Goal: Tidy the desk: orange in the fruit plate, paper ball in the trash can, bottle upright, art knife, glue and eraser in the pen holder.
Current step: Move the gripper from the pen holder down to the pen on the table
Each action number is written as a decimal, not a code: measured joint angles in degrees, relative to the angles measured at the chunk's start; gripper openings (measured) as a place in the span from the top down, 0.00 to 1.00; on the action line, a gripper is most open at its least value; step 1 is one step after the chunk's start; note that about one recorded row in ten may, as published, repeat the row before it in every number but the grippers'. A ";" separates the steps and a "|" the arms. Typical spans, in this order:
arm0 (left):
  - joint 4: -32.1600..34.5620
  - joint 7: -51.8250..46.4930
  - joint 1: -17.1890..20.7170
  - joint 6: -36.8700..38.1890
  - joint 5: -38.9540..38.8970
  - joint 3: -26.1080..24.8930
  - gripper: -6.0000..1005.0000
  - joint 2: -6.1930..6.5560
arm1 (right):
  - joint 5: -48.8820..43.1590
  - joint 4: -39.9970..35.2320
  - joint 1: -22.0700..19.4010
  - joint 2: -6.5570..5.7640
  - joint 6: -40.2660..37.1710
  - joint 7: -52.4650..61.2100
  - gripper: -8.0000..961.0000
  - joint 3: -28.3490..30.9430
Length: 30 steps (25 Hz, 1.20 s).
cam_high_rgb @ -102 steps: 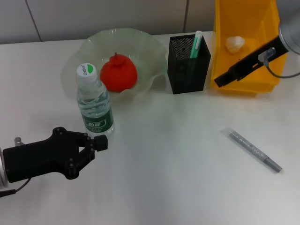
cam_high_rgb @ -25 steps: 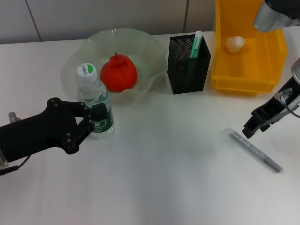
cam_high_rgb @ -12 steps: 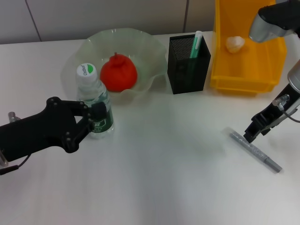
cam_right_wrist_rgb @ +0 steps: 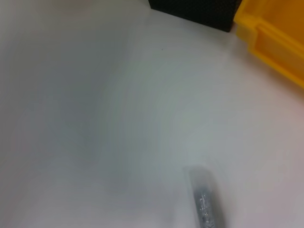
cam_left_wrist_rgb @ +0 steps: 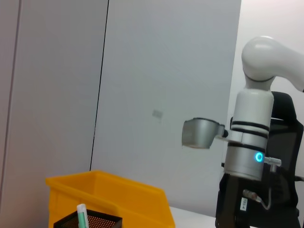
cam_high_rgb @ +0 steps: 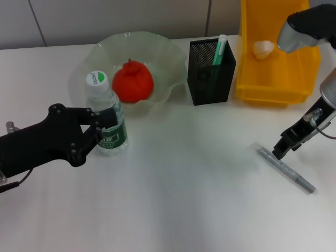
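Observation:
The clear bottle [cam_high_rgb: 105,116] with a white cap stands upright in front of the fruit plate [cam_high_rgb: 168,52], which holds the orange [cam_high_rgb: 133,81]. My left gripper [cam_high_rgb: 101,131] is shut, its fingertips across the bottle's middle. The grey art knife [cam_high_rgb: 286,169] [cam_right_wrist_rgb: 205,202] lies flat at the right. My right gripper [cam_high_rgb: 281,149] hovers just above the knife's far end. The paper ball [cam_high_rgb: 263,49] lies in the yellow trash can [cam_high_rgb: 273,86]. A slim green and white stick [cam_high_rgb: 219,50], apparently the glue, stands in the black mesh pen holder [cam_high_rgb: 210,79]. The eraser is out of view.
The pen holder [cam_right_wrist_rgb: 199,12] and trash can [cam_right_wrist_rgb: 275,40] stand side by side at the back, close behind the knife. The left wrist view shows the trash can [cam_left_wrist_rgb: 118,199], the pen holder's rim [cam_left_wrist_rgb: 90,222] and my right arm [cam_left_wrist_rgb: 251,156] beyond them.
My left gripper moved up and forward until its fingertips reached the bottle. My right gripper came down from the trash can to the knife's far end.

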 joint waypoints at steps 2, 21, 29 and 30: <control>0.01 0.01 0.06 0.06 -0.16 0.01 0.99 0.03 | 0.01 0.67 0.09 0.00 0.63 -0.32 0.54 -0.04; 0.53 0.00 -0.09 0.21 -1.07 0.01 0.99 0.07 | 0.28 4.19 0.89 0.35 4.83 -2.96 0.64 -0.15; 4.28 -0.31 -0.10 0.73 -2.44 -0.08 0.99 0.16 | 0.32 4.20 1.15 0.36 4.86 -2.98 0.65 -0.20; 4.72 -0.35 -0.15 0.76 -2.80 -0.07 0.99 0.14 | 0.32 4.20 1.15 0.36 4.86 -2.98 0.65 -0.20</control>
